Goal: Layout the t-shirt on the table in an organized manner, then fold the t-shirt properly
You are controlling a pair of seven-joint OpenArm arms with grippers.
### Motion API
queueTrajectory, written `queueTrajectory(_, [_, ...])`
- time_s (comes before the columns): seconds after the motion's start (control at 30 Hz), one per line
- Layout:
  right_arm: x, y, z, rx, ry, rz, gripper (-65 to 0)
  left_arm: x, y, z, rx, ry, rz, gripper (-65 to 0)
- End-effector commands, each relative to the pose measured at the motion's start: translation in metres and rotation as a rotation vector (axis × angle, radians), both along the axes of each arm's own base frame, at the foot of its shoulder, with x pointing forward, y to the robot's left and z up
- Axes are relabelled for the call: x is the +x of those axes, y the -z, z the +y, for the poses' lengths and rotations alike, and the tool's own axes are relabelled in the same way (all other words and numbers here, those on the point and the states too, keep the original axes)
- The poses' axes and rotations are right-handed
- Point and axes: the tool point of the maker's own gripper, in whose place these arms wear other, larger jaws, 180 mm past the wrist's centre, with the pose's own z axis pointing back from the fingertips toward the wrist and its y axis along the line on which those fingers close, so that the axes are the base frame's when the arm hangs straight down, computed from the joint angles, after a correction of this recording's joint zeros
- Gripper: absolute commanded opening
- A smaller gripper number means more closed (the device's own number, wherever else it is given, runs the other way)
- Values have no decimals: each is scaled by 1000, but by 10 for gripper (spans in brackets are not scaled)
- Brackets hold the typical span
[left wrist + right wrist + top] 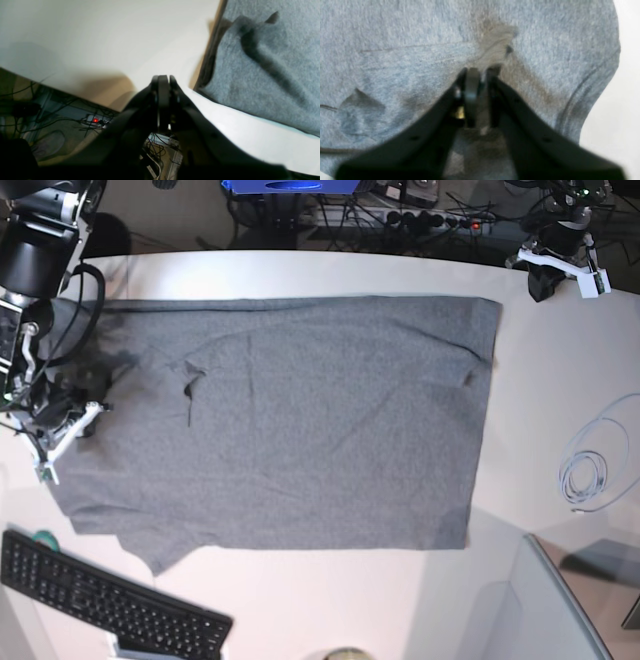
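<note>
Across the middle of the white worktop (pixel 540 370), the t-shirt (pixel 300 420) is lying spread out flat, a broad, roughly rectangular sheet of heather-grey knit. Its far edge is running straight along the worktop's back, and its straight side edge is ending short of the worktop's curved corner. Shallow creases are crossing the cloth, and one small dark pucker is showing toward the sleeve end. At the near corner a short flap of fabric is jutting out toward a black keyboard (pixel 110 605). A thin pale cable (pixel 590 470) is lying coiled on the bare surface, well apart from the garment.

The right tool (pixel 476 72) is hanging over the sleeve end of the shirt, its black tapered fingers (pixel 520 105) drawn together. A small raised tuft of grey knit is standing just beyond the tips; the view is blurred, and I cannot tell whether the tips are pinching it or merely touching it.

The left tool (pixel 163 80) is hovering at the far corner, over smooth bare surface beside the garment's edge. Its jaws are closed flat against each other with nothing between them. In that wrist view the cloth (pixel 270 70) is showing a fuzzy, mottled texture, with a soft ridge casting a dark shadow. Beyond the worktop's edge, tangled cables and a power strip with a red light (pixel 95 120) are lying on the floor.
</note>
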Motion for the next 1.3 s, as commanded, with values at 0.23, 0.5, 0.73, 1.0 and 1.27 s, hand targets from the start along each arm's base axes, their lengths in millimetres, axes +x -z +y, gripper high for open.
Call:
queueTrajectory(0.23, [11, -54, 9, -53, -36, -131, -245, 7, -15, 10, 32, 5, -48, -650])
queueTrajectory(0.5, [-30, -51, 212, 45, -605, -111, -239, 7, -18, 13, 43, 7, -51, -650])
queueTrajectory(0.73, [-48, -44, 285, 129, -756, -79, -240, 58, -64, -17, 126, 171, -168, -650])
queueTrajectory(1.0, [-36, -32, 219, 114, -547, -52, -240, 126, -64, -57, 101, 381, -150, -627])
queueTrajectory(1.27, [-49, -15, 147, 40, -425, 8, -240, 158, -53, -88, 47, 476, -140, -324])
